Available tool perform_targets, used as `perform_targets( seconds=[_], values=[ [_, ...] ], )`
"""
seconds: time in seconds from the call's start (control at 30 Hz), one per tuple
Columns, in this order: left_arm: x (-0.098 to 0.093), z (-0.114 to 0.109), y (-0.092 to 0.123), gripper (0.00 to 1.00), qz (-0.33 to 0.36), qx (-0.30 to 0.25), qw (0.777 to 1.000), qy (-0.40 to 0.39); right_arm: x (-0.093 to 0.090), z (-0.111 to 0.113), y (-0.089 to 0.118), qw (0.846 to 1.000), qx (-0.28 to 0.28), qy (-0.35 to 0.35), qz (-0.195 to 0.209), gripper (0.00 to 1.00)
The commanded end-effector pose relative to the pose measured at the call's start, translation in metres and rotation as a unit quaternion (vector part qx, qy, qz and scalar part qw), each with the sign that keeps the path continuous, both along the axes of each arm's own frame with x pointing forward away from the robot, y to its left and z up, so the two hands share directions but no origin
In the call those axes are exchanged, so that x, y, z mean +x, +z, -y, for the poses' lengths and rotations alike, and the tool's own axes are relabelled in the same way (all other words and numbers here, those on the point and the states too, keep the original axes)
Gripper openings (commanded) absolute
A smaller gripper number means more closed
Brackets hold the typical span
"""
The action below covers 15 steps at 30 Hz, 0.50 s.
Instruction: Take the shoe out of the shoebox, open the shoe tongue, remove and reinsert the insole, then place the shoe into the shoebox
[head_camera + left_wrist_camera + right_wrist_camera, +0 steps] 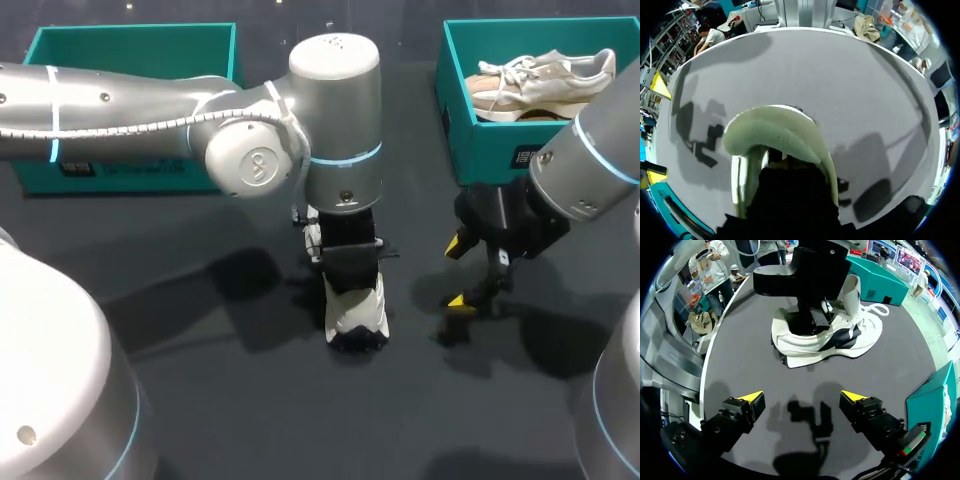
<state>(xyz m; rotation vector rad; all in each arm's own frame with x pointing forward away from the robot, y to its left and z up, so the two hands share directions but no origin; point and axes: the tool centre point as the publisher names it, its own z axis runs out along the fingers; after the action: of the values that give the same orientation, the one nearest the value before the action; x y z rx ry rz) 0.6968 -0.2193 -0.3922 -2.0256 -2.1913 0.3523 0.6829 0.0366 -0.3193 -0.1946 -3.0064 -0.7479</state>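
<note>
A white shoe with dark patches (358,315) (840,340) stands on the dark table mat in the middle, its tongue (852,292) pulled up. My left gripper (352,285) (812,322) reaches down into the shoe's opening; its fingertips are hidden inside, and what they touch cannot be seen. In the left wrist view a pale curved band of the shoe (775,127) arcs just ahead of that gripper's black body. My right gripper (458,272) (802,399) hangs open and empty above the mat, to the right of the shoe. The teal shoebox (480,140) (935,400) stands at the back right.
A beige shoe (540,85) lies inside the right shoebox. A second teal box (130,170) (880,277) stands at the back left, partly behind my left arm. Bare mat lies in front of the shoe and between the two grippers.
</note>
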Motion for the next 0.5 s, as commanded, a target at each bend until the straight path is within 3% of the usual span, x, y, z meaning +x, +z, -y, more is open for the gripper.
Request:
perform_targets(
  seconds=[0.03, 0.13, 0.33, 0.5],
  values=[
    [0.002, 0.001, -0.017, 0.00, 0.019, -0.001, 1.000, 0.011, -0.002, 0.000, -0.001, 1.000, -0.001, -0.001, 0.001, 1.00],
    [0.007, 0.001, -0.010, 0.00, 0.025, -0.011, 0.999, 0.016, -0.002, 0.000, -0.001, 1.000, -0.001, -0.001, 0.001, 1.00],
    [0.013, 0.005, 0.029, 0.00, 0.021, -0.045, 0.999, 0.022, -0.002, 0.000, -0.001, 1.000, -0.001, -0.001, 0.001, 1.00],
    [0.006, 0.011, 0.042, 0.00, 0.006, -0.052, 0.999, 0.007, -0.002, 0.000, -0.001, 1.000, -0.001, -0.001, 0.001, 1.00]
  ],
)
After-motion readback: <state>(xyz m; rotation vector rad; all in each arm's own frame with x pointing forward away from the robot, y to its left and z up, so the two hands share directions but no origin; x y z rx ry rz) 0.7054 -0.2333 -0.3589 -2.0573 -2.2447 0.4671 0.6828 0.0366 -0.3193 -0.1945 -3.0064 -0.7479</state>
